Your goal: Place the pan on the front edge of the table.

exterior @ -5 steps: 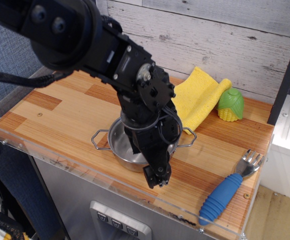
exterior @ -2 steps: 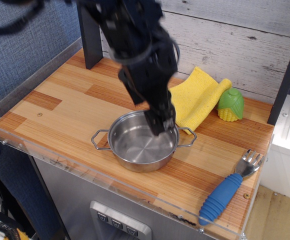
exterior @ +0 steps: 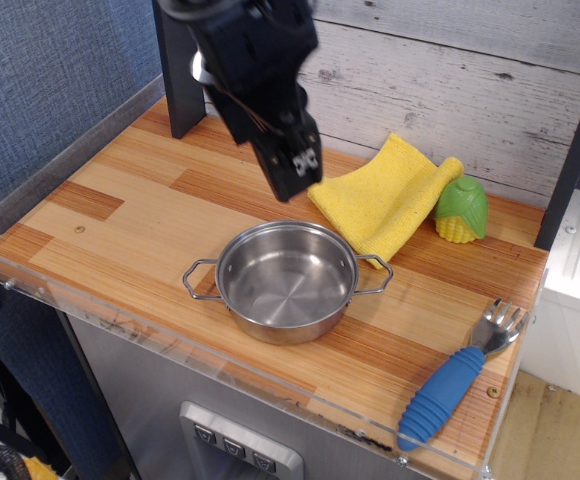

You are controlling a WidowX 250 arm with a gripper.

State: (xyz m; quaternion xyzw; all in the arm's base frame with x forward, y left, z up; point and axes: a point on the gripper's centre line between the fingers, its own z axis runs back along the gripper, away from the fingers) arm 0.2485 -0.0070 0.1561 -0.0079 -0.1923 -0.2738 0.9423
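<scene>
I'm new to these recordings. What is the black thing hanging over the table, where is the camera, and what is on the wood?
The black thing is a robot arm; its tip, the end effector, hangs above the table holding nothing. One camera looks down from the front, at an angle. On the wood: a steel pan near the front edge, a yellow cloth, a toy corn and a blue-handled fork. Whether the tip is open or shut is unclear.

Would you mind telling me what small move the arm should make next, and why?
Probably retreat a little further up and back. The pan sits free near the table's front edge, upright, and the gripper hangs above it, holding nothing, so the placement looks done.
</scene>
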